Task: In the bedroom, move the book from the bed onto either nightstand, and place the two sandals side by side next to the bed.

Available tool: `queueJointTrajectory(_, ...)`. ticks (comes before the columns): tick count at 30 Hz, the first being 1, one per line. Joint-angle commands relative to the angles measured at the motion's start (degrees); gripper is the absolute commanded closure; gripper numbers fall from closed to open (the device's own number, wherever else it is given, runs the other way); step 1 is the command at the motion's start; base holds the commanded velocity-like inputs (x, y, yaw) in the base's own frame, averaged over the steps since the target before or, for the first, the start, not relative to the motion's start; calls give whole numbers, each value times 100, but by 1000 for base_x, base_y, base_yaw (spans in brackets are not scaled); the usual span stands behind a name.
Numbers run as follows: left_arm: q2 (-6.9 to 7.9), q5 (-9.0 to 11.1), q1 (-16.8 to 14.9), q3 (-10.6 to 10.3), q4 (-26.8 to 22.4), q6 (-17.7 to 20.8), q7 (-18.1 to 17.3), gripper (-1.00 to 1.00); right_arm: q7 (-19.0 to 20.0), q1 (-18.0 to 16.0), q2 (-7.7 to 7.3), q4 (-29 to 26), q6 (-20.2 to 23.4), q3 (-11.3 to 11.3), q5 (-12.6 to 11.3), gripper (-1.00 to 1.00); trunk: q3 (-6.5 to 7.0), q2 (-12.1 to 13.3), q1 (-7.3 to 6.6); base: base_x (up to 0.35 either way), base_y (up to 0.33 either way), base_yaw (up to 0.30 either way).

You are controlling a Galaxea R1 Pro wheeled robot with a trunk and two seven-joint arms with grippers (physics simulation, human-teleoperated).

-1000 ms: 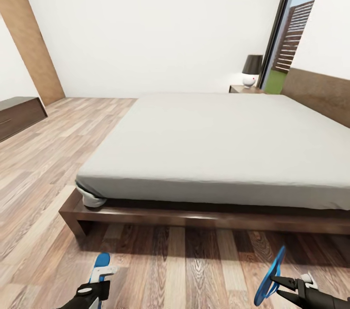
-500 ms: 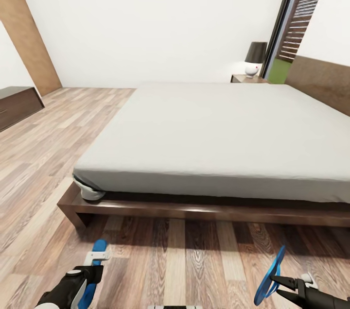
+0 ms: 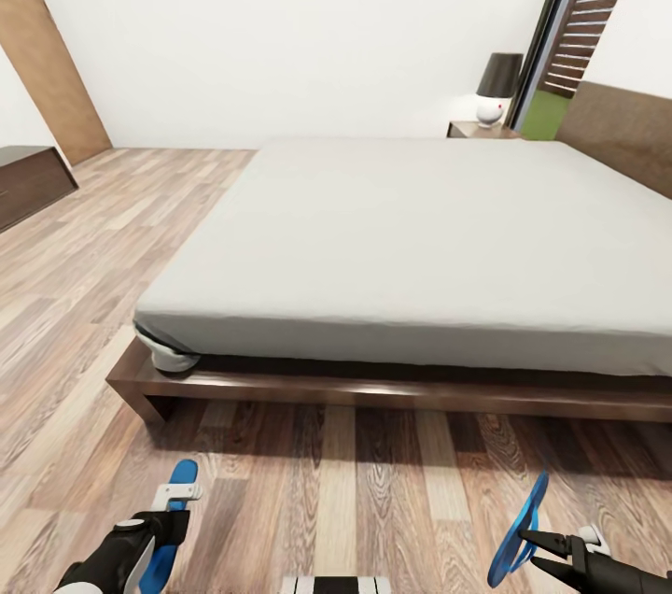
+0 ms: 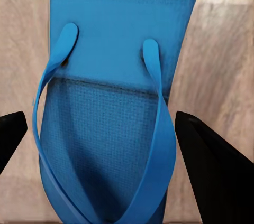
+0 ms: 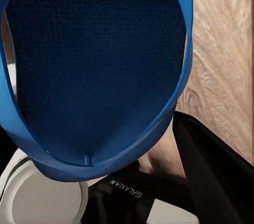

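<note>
From my head camera, at 9 o'clock a dark glossy wooden cabinet (image 3: 28, 183) sits on the brown wood-plank floor (image 3: 112, 230) by the white wall (image 3: 308, 24). At 7 o'clock my left gripper (image 3: 166, 519) is low over the planks with one thin flat bright blue sandal (image 3: 174, 519) in it, heel end poking past the white camera mount toward 12. On the left wrist camera that sandal (image 4: 111, 123) lies flat between my two dark fingers (image 4: 211, 166), strap side facing the lens; the fingers stand wide to either side of the sole and I cannot tell if they actually press it.

Centre of view, 12 o'clock: the wide low dark brown platform bed (image 3: 280, 388) with pale grey-white mattress (image 3: 401, 239), top bare. Its near frame edge runs across just ahead of both grippers.

At 1 o'clock past the bed's far corner, a low dark reddish-brown nightstand (image 3: 471, 130) carries a white lamp with a dark shade (image 3: 497, 90), beside a tall dark-framed window (image 3: 569, 34).

At 5 o'clock my right gripper (image 3: 532, 543) is clamped on the second blue sandal (image 3: 518, 533), held on edge, near upright, above the floor. Right wrist camera: the sandal's sole and strap (image 5: 90, 76) close against the lens, pinched at its rim.
</note>
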Motion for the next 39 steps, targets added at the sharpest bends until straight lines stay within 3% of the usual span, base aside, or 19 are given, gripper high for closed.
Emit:
queueJointTrajectory(1,-5,-50,-3,50,-14,26,-70,100,6,-2,0,0,42,-7,-21,100,-27,-3,1,0,0,0)
queueJointTrajectory(19,-25,-51,-60,39,-89,49,-175,100,-11,-6,1,-4,22,-7,-4,100,-426,-28,47,0,0,0)
queueJointTrajectory(22,-29,-47,-163,37,-227,300,-191,100,-10,-4,4,-6,22,-7,-9,100,-492,-32,55,0,0,0)
queueJointTrajectory(25,-17,-50,-304,36,-469,992,-786,100,-7,-6,2,-8,22,-7,-12,100,-559,-36,63,0,0,0)
queueJointTrajectory(28,4,-64,-342,36,-871,1272,-1463,100,-4,-3,4,-8,22,-7,-12,100,-625,-40,71,0,0,0)
queueJointTrajectory(33,12,-70,-352,36,-1143,1346,-1631,100,-11,-5,1,-8,22,-7,-9,100,-736,-46,84,0,0,0)
queueJointTrajectory(36,13,-67,-353,40,-1179,1347,-1341,100,-11,-4,4,-8,22,-7,-5,100,-803,-50,91,0,0,0)
queueJointTrajectory(39,-13,-48,-355,44,-1184,1332,-379,100,-12,-4,3,-8,22,-7,3,100,-869,-54,99,0,0,0)
